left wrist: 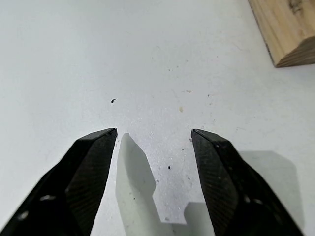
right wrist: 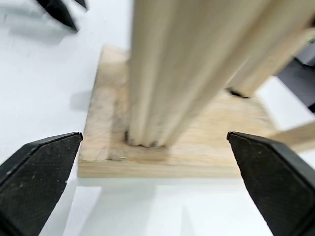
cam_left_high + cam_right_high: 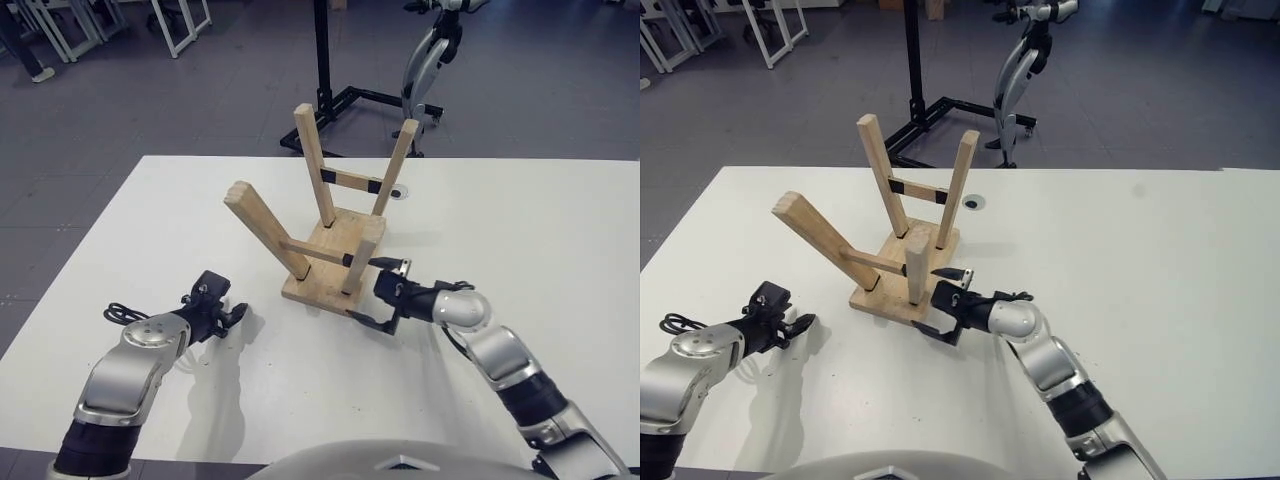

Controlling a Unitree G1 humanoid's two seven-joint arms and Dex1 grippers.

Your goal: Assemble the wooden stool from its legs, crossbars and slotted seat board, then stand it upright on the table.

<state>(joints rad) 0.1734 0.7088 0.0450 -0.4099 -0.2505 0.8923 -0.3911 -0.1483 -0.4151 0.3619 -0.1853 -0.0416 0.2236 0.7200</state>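
The wooden stool (image 3: 330, 235) rests upside down on the white table (image 3: 540, 230), with its seat board (image 3: 318, 288) flat and its legs pointing up. Crossbars (image 3: 350, 181) join the legs in pairs. My right gripper (image 3: 381, 294) is open at the board's near right corner, its fingers either side of the nearest leg (image 2: 162, 73) without touching it. My left gripper (image 3: 233, 313) is open just above bare table, a little left of the board's near corner (image 1: 290, 29), holding nothing.
A black stand (image 3: 325, 60) and another robot (image 3: 430, 50) are on the floor behind the table's far edge. A small round hole (image 3: 400, 193) lies in the tabletop behind the stool. A black cable (image 3: 120, 313) loops beside my left wrist.
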